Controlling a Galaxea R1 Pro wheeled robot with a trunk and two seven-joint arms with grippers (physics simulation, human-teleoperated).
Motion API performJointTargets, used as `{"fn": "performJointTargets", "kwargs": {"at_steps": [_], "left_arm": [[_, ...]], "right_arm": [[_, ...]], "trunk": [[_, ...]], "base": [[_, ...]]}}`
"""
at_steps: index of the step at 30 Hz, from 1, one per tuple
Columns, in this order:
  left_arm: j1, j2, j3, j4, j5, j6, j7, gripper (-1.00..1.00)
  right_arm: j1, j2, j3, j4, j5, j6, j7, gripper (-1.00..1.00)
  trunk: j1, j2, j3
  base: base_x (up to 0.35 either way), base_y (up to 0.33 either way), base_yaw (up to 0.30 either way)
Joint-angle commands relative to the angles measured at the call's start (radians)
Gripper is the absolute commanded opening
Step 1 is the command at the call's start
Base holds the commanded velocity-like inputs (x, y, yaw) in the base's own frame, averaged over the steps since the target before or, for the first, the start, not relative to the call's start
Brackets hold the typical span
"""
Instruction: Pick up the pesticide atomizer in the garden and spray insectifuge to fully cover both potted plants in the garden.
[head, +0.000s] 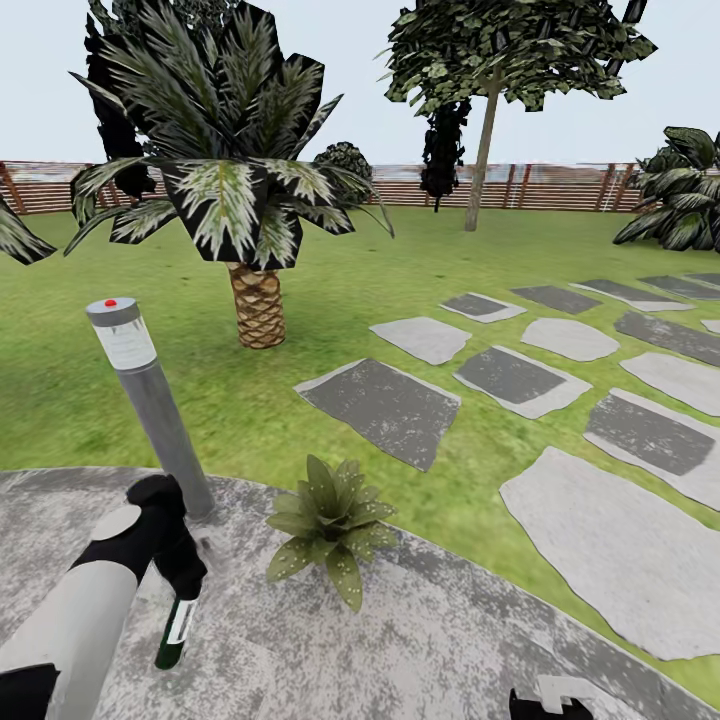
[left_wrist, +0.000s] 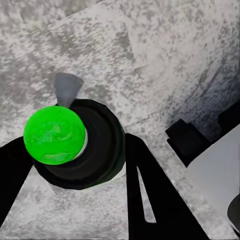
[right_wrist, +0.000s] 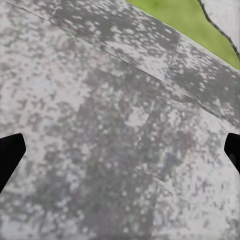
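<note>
Lower left of the head view, the left gripper (head: 178, 585) grips the pesticide atomizer (head: 174, 632) — dark green, white label band, hanging over the grey paving (head: 420, 640) beside a potted plant (head: 330, 525). The left wrist view adds a bright green end (left_wrist: 54, 135) between black fingers (left_wrist: 150, 195). The right gripper (right_wrist: 120, 150) spreads wide — fingertips (right_wrist: 10, 152) at the frame's edges.
</note>
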Motion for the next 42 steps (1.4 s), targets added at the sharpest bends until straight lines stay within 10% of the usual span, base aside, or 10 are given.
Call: {"fn": "performJointTargets", "kwargs": {"at_steps": [1, 10, 42], "left_arm": [[-0.025, -0.006, -0.002, -0.001, -0.04, 0.01, -0.009, -1.0], [-0.145, -0.037, -0.071, 0.001, -0.106, 0.014, -0.009, -1.0], [-0.128, -0.039, -0.073, 0.012, -0.109, 0.01, -0.009, -1.0]], "right_arm": [[-0.001, 0.0, -0.008, 0.001, 0.011, -0.003, -0.002, 1.0], [-0.001, 0.0, -0.008, 0.001, 0.01, -0.003, -0.003, 1.0], [-0.001, 0.003, -0.01, -0.002, 0.006, -0.003, -0.005, 1.0]], "trunk": [[0.0, 0.0, -0.001], [0.0, 0.0, -0.001], [0.0, 0.0, -0.001]], "base": [[-0.002, 0.002, 0.0], [0.0, 0.0, 0.0], [0.081, 0.214, -0.182]]}}
